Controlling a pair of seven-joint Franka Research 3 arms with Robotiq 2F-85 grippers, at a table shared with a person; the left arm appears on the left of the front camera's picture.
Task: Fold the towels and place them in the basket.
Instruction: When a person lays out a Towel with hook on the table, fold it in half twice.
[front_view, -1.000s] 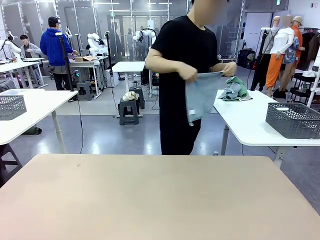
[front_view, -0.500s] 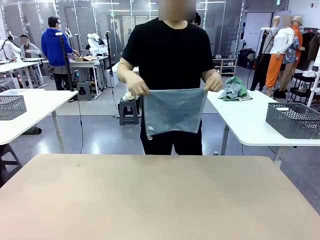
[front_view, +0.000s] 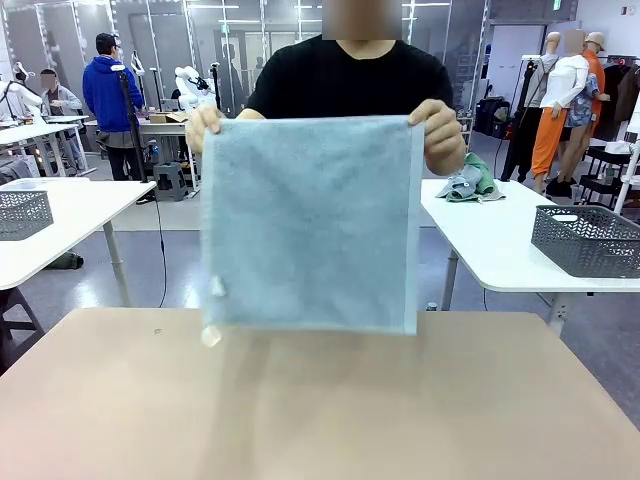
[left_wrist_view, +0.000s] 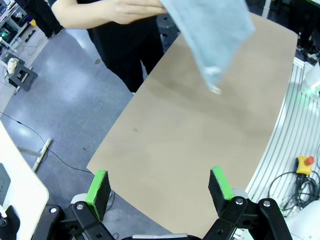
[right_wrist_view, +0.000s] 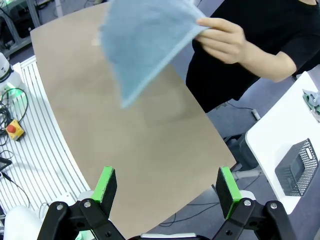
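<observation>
A person in a black shirt holds the pale blue-grey towel (front_view: 310, 225) spread out by its top two corners over the far edge of the tan table (front_view: 320, 410). The same towel (left_wrist_view: 210, 35) hangs in the left wrist view and appears again as a towel (right_wrist_view: 142, 42) in the right wrist view. A mint green towel (front_view: 470, 180) lies crumpled on the white table behind at right. The dark grey basket (front_view: 587, 240) stands on that same white table. My left gripper (left_wrist_view: 159, 189) is open above the near table edge. My right gripper (right_wrist_view: 166, 187) is open too, holding nothing.
A paler grey mesh basket (front_view: 22, 213) sits on a white table at far left. A small beige cloth lump lies on a stool (front_view: 260, 190) behind. A red emergency button (left_wrist_view: 305, 162) and cables lie beside the table. Other people work in the background.
The person turned to face my table, unfolded the blue-grey towel and raised it forward, fully spread out, over the table's far edge. My grippers have stayed open.
</observation>
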